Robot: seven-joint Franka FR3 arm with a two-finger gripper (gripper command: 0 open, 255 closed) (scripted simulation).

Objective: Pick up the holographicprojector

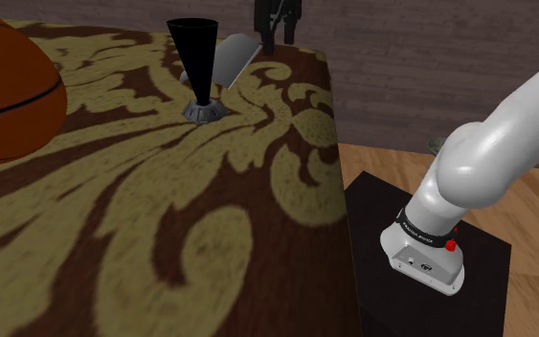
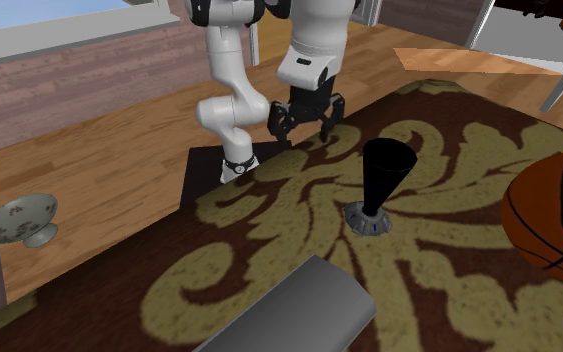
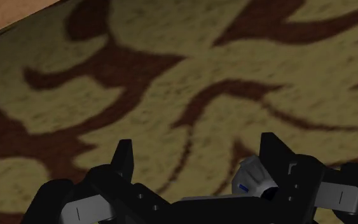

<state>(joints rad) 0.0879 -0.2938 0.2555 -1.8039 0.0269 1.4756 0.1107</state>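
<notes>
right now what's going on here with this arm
A white arm is after the holographic projector, a black cone on a grey base standing upright on the patterned table. Its gripper hovers near the table's edge, fingers open and empty, well apart from the projector. A basketball sits nearby.

White arm (image 2: 223,58) bent, black pincer (image 2: 305,124) downward and wide open.

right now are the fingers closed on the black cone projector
No, the fingers stand open over the patterned table near its edge, apart from the projector, which stands upright and untouched.
</notes>
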